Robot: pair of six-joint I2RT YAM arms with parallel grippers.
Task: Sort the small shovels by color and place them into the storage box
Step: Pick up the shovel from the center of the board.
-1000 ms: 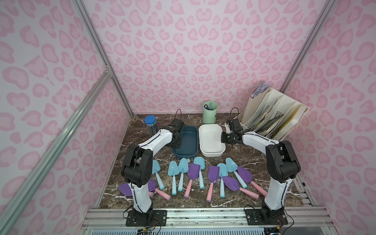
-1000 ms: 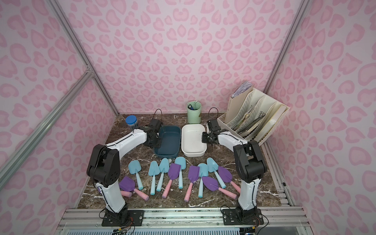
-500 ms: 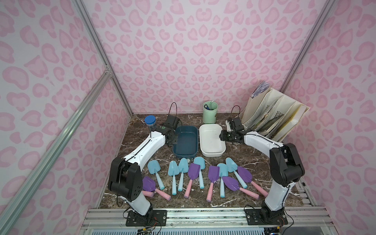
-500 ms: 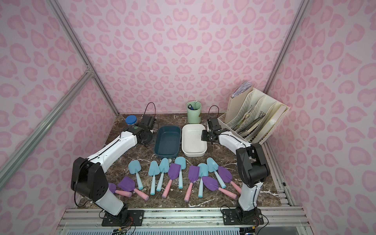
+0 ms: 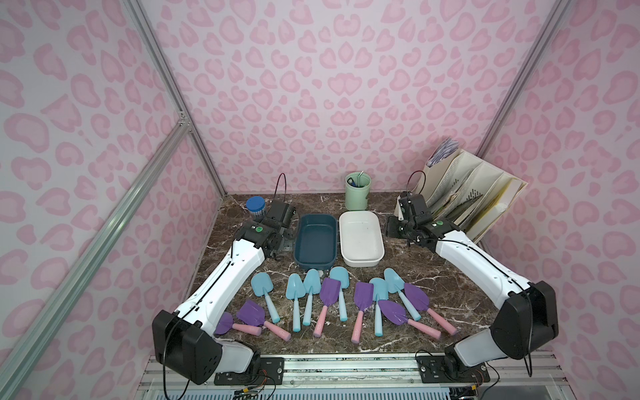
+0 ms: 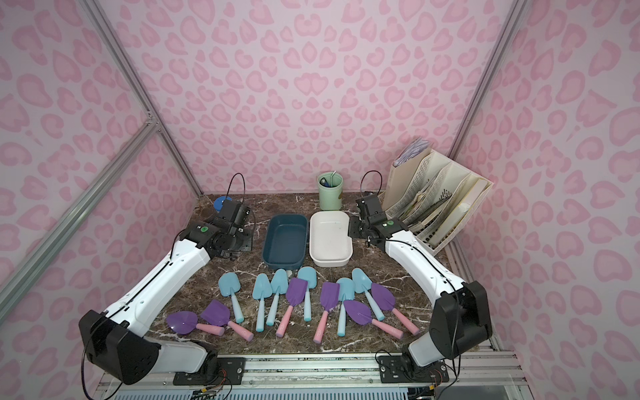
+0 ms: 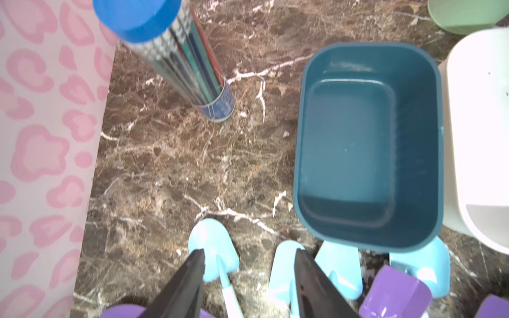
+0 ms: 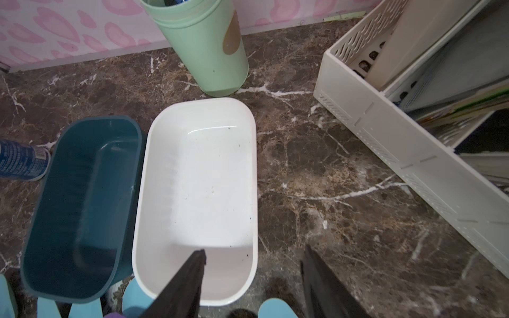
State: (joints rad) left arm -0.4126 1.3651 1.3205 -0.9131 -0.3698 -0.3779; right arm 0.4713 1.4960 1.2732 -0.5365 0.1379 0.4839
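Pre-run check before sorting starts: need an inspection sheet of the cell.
Surface: brown marble tabletop, no spills seen.
Job's things: six blue shovels and six purple shovels, all lying on the tabletop; dark blue box and white box both empty.
Clutter: pencil tube, green cup, file rack along the back.
Grippers: left gripper and right gripper open, empty.
Cables: black cable loop at each wrist, raised off the tabletop.
Surroundings: pink patterned walls, aluminium frame.

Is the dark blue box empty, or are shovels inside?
Empty. In the left wrist view the dark blue box shows only bare floor; the shovels lie outside it on the table.
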